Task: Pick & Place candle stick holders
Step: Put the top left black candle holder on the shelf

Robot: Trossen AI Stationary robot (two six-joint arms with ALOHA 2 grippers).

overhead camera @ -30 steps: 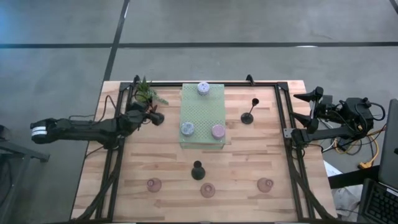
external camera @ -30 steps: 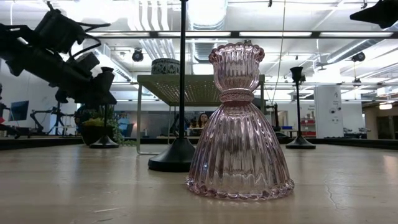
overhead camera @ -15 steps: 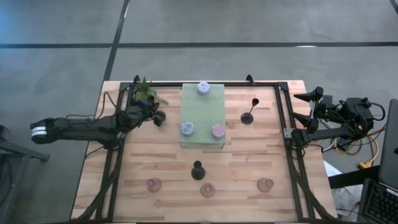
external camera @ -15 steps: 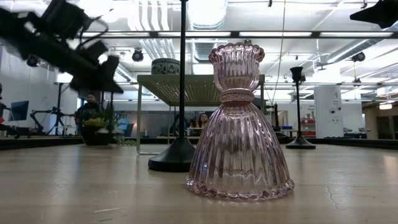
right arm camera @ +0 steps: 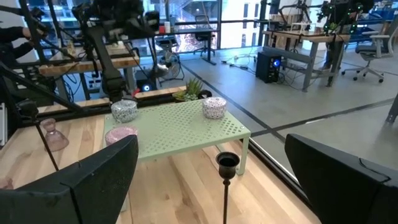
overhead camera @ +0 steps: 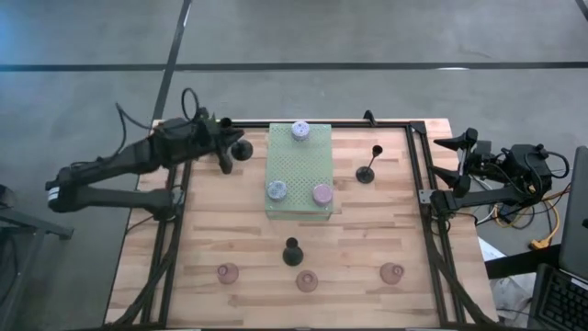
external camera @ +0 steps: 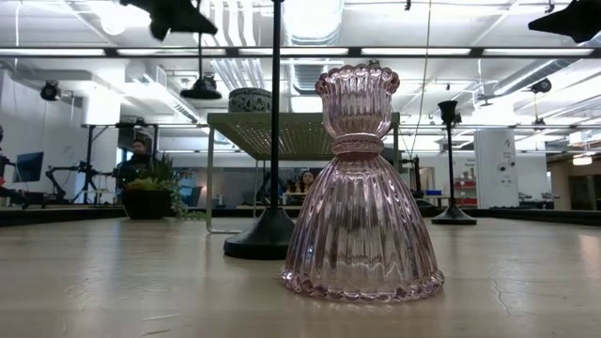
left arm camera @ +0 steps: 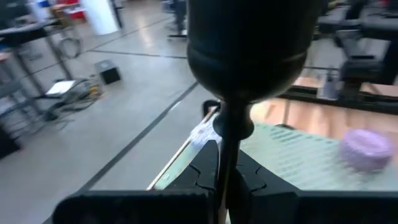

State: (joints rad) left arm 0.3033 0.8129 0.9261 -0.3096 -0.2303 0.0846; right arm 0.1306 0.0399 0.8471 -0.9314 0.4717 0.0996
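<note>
**Colleague:** Where's your left gripper?

**Operator:** I have my left gripper (overhead camera: 224, 153) up over the far left corner of the table (overhead camera: 367, 230), just beside the green mat (overhead camera: 303, 161). Its fingers (left arm camera: 202, 177) are clenched on the thin stem of a black candlestick (overhead camera: 242, 148). In my left wrist view the stem runs between them, and the candlestick's cup bulks large right in front of the lens.

**Colleague:** Is it resting on the wood?

**Operator:** No. In my low view its round base hangs high in the air, well above the potted plant (external camera: 150, 192).

**Colleague:** And the other arm?

**Operator:** My right gripper (overhead camera: 457, 143) waits off the table's right edge, fingers spread wide, holding nothing.

**Colleague:** The other pieces?

**Operator:** I see a second candlestick (overhead camera: 367, 171) standing on the wood to the right of the mat. A third candlestick (overhead camera: 292, 251) stands near the middle of the table, on the near side of the mat.

Three small cups sit on the mat. A lilac cup (overhead camera: 300, 130) is at its far edge. A pale cup (overhead camera: 277, 189) and a pink cup (overhead camera: 322, 193) are side by side at its near edge.

Along the table's near edge there is a row of three pink glass holders, well apart: the left holder (overhead camera: 227, 272), the middle holder (overhead camera: 307, 280) and the right holder (overhead camera: 392, 272). The middle holder stands upright and fills my low view.
</note>
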